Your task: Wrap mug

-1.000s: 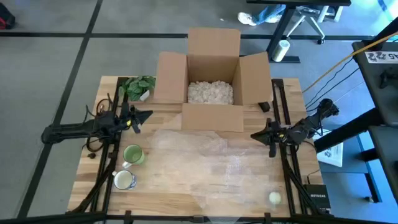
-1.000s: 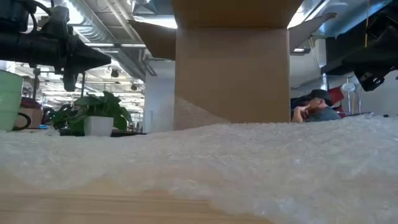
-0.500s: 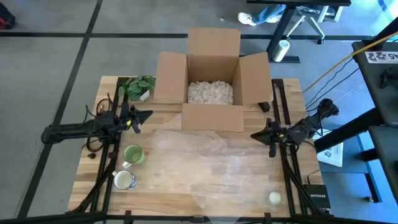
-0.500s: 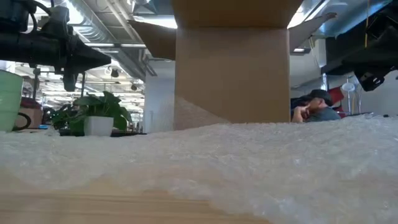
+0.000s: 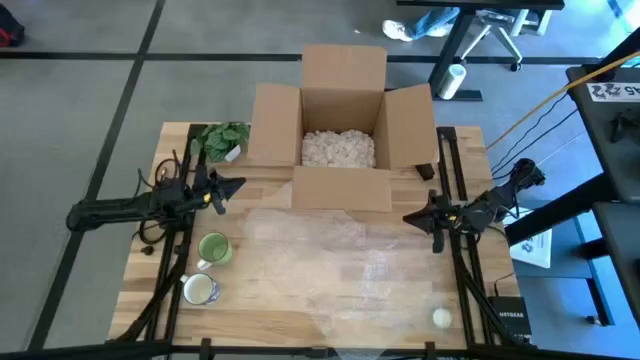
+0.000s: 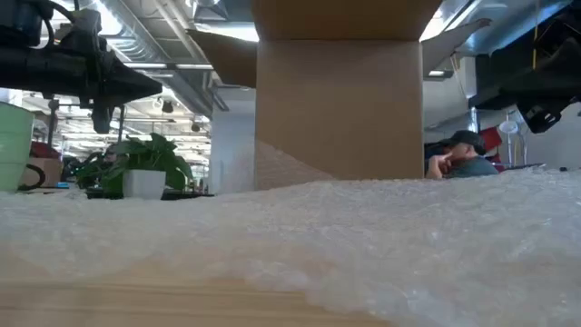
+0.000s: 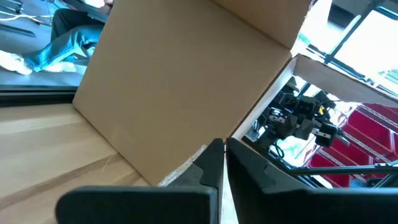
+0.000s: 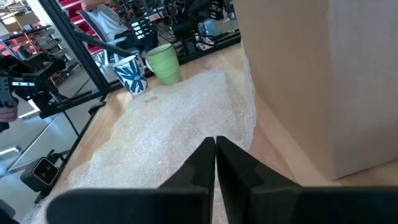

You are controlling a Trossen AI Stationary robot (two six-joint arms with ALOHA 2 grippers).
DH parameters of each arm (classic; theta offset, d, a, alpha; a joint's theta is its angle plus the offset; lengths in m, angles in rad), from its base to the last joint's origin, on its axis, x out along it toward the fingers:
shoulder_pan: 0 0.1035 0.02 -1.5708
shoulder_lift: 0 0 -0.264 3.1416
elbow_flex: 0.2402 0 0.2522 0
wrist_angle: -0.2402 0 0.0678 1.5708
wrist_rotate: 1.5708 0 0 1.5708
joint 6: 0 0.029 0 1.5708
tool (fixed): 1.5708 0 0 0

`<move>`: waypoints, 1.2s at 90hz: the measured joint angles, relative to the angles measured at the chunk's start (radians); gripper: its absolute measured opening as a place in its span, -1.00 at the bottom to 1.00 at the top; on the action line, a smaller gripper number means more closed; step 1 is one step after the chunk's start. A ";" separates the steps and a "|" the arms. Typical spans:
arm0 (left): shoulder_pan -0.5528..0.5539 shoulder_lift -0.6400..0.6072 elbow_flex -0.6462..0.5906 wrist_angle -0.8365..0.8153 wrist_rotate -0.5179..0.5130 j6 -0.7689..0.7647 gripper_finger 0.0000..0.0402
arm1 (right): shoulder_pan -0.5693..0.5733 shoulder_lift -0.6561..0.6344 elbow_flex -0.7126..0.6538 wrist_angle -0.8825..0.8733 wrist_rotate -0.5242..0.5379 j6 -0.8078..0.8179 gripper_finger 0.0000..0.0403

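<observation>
Nearest me, a white patterned mug [image 5: 200, 289] and a green mug [image 5: 214, 248] stand side by side at the left edge of the bubble wrap [image 5: 340, 262], which lies flat across the wooden table [image 5: 265, 325]. My left gripper [image 5: 237, 184] and right gripper [image 5: 407, 218] hover off either side, fingers pressed together, empty. Beyond sits the open cardboard box [image 5: 343, 130] of packing peanuts [image 5: 338, 147], with a small potted plant [image 5: 224, 139] to its left.
</observation>
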 joint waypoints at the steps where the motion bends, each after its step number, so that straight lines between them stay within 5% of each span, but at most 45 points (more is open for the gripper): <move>1: 0.000 0.000 0.000 0.000 0.000 0.000 -1.00 | 0.000 0.000 0.000 0.000 0.000 0.000 -1.00; 24: 0.000 0.000 0.000 0.000 0.002 0.077 -1.00 | 0.000 0.000 0.000 0.000 0.000 0.000 -1.00; 35: -0.007 0.000 0.005 -0.017 0.091 0.162 -1.00 | 0.000 0.000 0.000 0.000 0.000 0.000 -1.00; 53: -0.061 0.046 0.119 -0.157 0.103 0.249 -1.00 | 0.000 0.000 0.000 0.000 0.000 0.000 -1.00; 108: -0.389 0.617 0.654 -0.691 -0.039 0.291 -1.00 | 0.000 0.000 0.000 0.002 0.000 0.000 -1.00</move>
